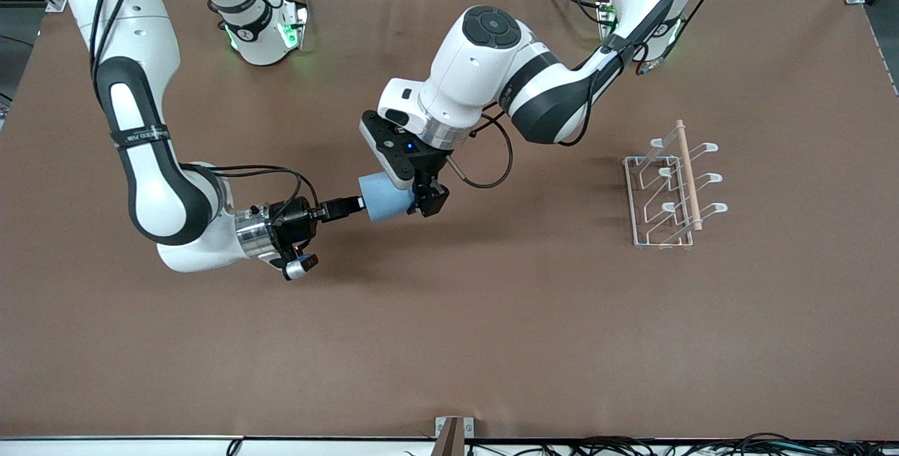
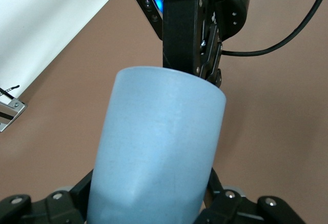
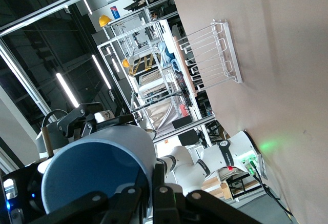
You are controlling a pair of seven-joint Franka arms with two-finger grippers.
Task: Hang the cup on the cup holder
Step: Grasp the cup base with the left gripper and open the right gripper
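The brown table (image 1: 491, 315) carries my cup holder (image 1: 667, 192) near its left-arm end. Over the table's middle hangs the cup (image 1: 385, 198), lying sideways: my left gripper (image 1: 420, 197) clamps its body, my right gripper (image 1: 355, 204) pinches its rim.

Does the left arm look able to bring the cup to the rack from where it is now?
Probably yes. The left gripper is shut on the cup, and bare table lies between it and the rack. But the right gripper also grips the cup and must let go first.
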